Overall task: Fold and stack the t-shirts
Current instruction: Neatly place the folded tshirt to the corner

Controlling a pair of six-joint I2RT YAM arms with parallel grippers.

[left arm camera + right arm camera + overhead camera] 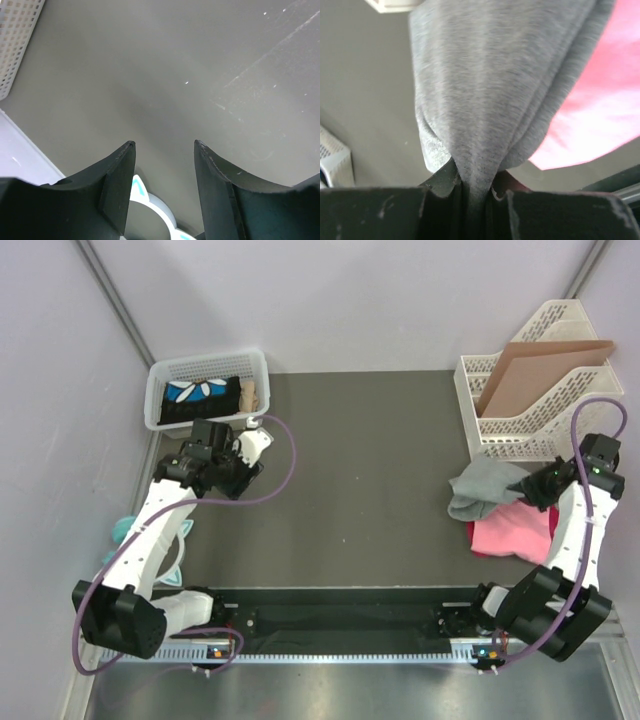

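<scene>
A heather grey t-shirt hangs bunched at the right of the table, and my right gripper is shut on a pinch of it. In the right wrist view the grey t-shirt drapes away from the shut gripper. Under it lies a pink t-shirt, seen also in the right wrist view. My left gripper hovers at the far left near a basket; its wrist view shows the gripper open over bare table, holding nothing.
A white basket with dark printed cloth stands at the back left. A white file rack holding a brown cardboard sheet stands at the back right. A white and teal object lies by the left arm.
</scene>
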